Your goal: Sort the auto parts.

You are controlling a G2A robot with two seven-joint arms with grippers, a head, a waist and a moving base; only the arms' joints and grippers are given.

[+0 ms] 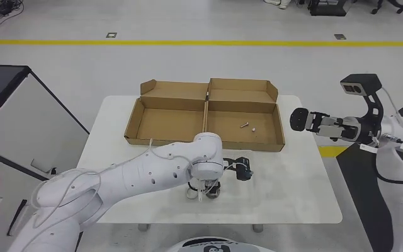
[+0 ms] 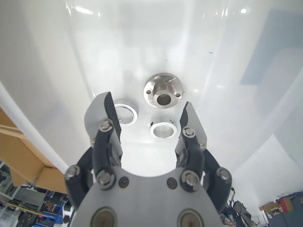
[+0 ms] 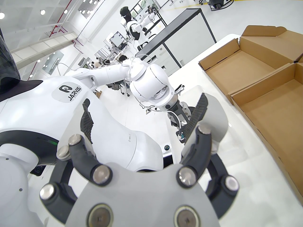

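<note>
Three metal parts lie on the white table under my left gripper (image 2: 148, 111): a flanged hub (image 2: 162, 93), a small collar ring (image 2: 163, 129) and a wider ring (image 2: 125, 113). The left gripper hangs open just above them, the small ring between its fingers, nothing held. In the top view the left arm's wrist (image 1: 208, 167) covers this spot near the table's front middle. My right gripper (image 1: 296, 119) is held open and empty in the air off the table's right side, also seen in its own view (image 3: 144, 109). A bolt (image 1: 244, 125) and a small part (image 1: 253, 128) lie in the right box.
Two open cardboard boxes (image 1: 169, 118) (image 1: 242, 121) stand side by side at the table's back, the left one with nothing in it. The boxes' walls (image 3: 262, 79) show in the right wrist view. A black-framed stand (image 1: 25, 107) is left of the table.
</note>
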